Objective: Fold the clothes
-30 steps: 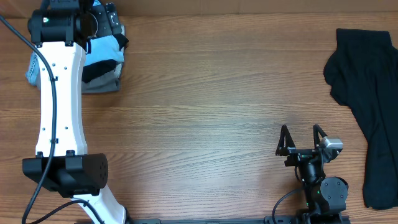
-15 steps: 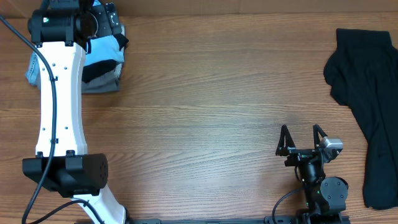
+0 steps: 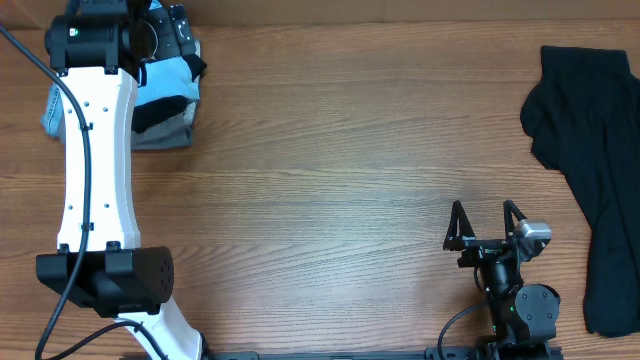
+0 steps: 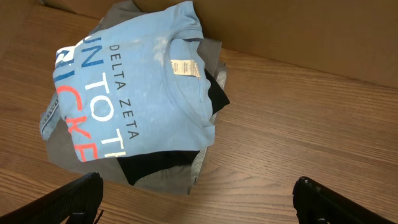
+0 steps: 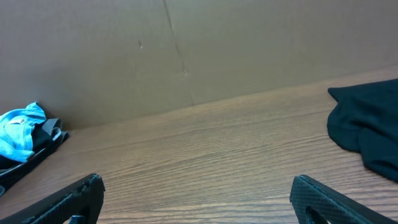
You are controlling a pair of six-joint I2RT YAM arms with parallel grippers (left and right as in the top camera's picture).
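T-shirt: the light blue folded cotton T-shirt (image 4: 143, 93) lies on a grey and black clothes pile (image 4: 168, 173), at 10 o'clock of the wooden table (image 3: 330, 150).
Left wrist view: shows its white and coral-red letters; overhead, the white left arm (image 3: 95, 150) hides them.
Left gripper (image 4: 199, 194): spread wide, empty, above the pile.
Right gripper (image 3: 486, 225): spread wide, empty, at 5 o'clock.
Change: nothing has moved since a second ago.

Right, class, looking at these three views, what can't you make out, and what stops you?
1. Light blue cotton T-shirt: overhead, the white left arm covers most of it; left wrist view, its large letters wrap round the fold.
2. Grey and black clothes beneath it: T-shirt covers them, kind unclear.
3. Crumpled black garment: cut by the right edge, overhead and right wrist views.
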